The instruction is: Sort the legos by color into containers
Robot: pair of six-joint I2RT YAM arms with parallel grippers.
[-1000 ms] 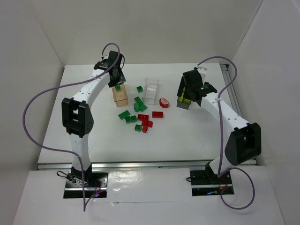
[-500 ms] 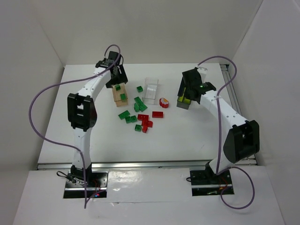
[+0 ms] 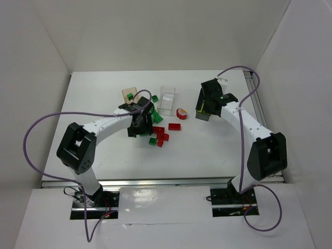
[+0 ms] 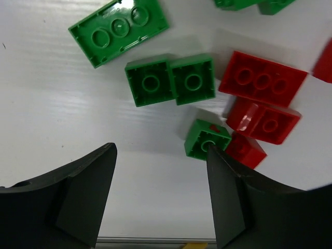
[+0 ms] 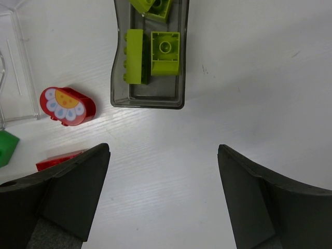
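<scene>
Several legos, glossy and hard-edged, heaped just on the near side of the clear box, toward the arm bases. Mostly flipped studs-down in the left wrist view, with hollow undersides and round tubes showing: a long green plate, two green squares pressed side to side, a small green hard against a cluster of reds. One more loose green alone just left of the clear box. Just right of the clear box, an oval red flower brick with white petals and a yellow centre printed on top. Farther right, a smoky grey box holding only yellow-greens, one on its side, one underside up. Left of the clear box, beyond the loose green, a tan box with a single green showing in it.

Left claw low over the heap on the clear box's near side, jaws apart, only bare table between them. One finger right at the small green's edge, contact not clear. Right claw above the table right of the clear box, just nearer than the grey box, jaws spread wide, holding nothing.
</scene>
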